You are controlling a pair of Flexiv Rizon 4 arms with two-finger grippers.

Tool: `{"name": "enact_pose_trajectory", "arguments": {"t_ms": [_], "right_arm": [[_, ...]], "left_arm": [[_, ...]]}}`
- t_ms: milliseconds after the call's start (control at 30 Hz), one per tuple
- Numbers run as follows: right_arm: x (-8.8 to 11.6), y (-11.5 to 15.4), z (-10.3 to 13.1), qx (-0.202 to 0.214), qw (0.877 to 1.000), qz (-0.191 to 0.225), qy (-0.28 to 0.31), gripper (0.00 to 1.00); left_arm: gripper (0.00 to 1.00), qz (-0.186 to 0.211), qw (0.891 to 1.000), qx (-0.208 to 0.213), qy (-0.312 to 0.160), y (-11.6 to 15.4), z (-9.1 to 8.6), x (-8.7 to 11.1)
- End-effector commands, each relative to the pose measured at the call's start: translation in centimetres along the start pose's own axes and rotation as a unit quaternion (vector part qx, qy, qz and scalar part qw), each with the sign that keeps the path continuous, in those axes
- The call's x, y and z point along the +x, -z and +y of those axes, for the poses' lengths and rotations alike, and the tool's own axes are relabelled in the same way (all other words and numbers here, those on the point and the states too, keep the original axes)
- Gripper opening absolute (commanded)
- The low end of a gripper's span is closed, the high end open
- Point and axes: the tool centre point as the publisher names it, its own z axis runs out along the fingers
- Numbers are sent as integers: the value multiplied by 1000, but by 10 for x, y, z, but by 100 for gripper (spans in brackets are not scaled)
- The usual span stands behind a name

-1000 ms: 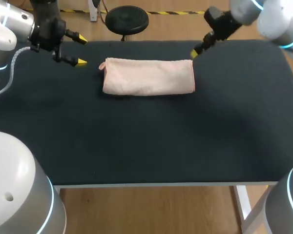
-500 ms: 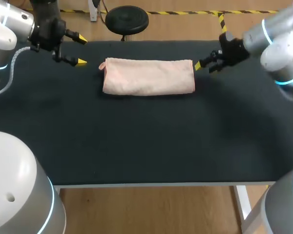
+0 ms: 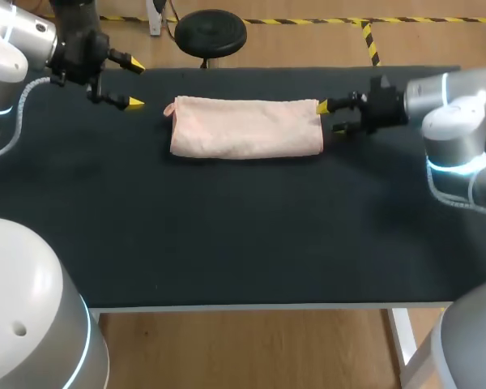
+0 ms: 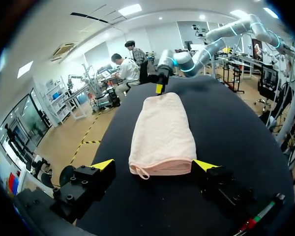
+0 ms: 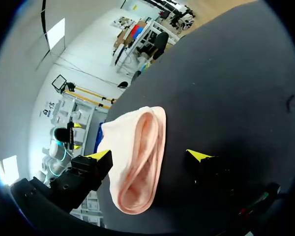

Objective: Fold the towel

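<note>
Just ahead of the spread right hand point(image 3: 330, 117) lies the folded towel point(image 3: 245, 127).

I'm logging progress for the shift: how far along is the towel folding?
Done, by the look of it: the towel lies on the table folded into a long narrow strip. In hand: nothing is gripped; the right hand is open at the towel's right end, the left hand open just off its left end. Left: probably one more fold, end to end; neither end is lifted yet.
</note>
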Motion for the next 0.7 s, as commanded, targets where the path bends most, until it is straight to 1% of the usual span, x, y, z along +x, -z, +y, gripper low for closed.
{"name": "enact_pose_trajectory", "arguments": {"t_ms": [33, 167, 233, 367, 467, 500, 567, 600, 667, 700], "right_arm": [[-6, -12, -2, 1, 1000, 15, 4, 100], [-1, -14, -1, 7, 1000, 16, 11, 100], [3, -12, -1, 13, 1000, 8, 24, 100], [9, -10, 0, 18, 1000, 4, 24, 100], [11, -11, 1, 29, 999, 2, 22, 100], [11, -13, 2, 45, 999, -1, 21, 100], [13, -14, 3, 47, 999, 1, 19, 100], [14, -13, 4, 60, 998, -2, 17, 100], [18, -13, 5, 61, 998, -1, 18, 100], [20, -12, 6, 69, 997, -4, 20, 100]], "left_arm": [[100, -2, 1000, 1, -1, -1, 1, 1], [100, -2, 1000, 1, -1, -1, 1, 1], [100, -2, 1000, 1, -1, -1, 1, 1], [100, -2, 1000, 1, -1, -1, 1, 1], [100, -2, 1000, 1, -1, -1, 1, 1], [100, -2, 1000, 1, -1, -1, 1, 1], [100, -2, 1000, 1, -1, -1, 1, 1], [100, -2, 1000, 1, -1, -1, 1, 1], [100, -2, 1000, 1, -1, -1, 1, 1], [100, -2, 1000, 1, -1, -1, 1, 1]]}}
